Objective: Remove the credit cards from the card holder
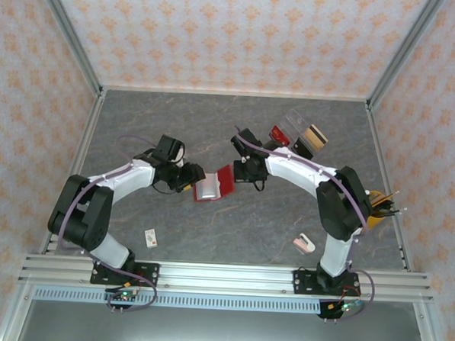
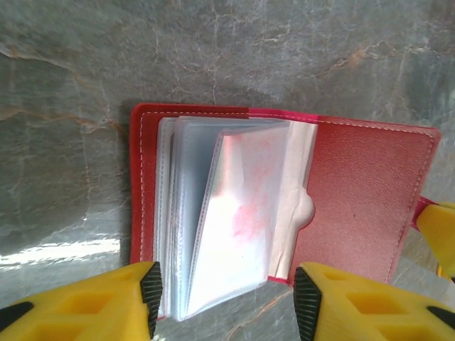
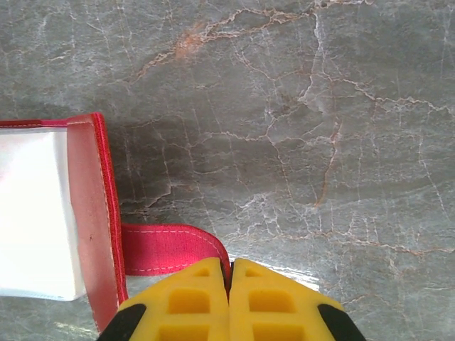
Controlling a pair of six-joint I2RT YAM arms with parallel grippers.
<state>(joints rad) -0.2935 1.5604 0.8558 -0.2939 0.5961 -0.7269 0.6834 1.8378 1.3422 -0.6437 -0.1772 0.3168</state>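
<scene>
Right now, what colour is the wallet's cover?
The wallet is red; the left wrist view shows it best.

The card holder (image 1: pixel 215 184) is lying open at mid-counter (image 1: pixel 232 224), the left jaws sitting at its left and the right jaws at its right, closing on its strap (image 3: pixel 170 249). A tray (image 1: pixel 297 119) is sitting behind and to the right, with what may be credit cards (image 1: pixel 315 135) in or beside it. 1 small card (image 1: pixel 152 237) is lying front left and another small item (image 1: pixel 305 242) front right.
</scene>
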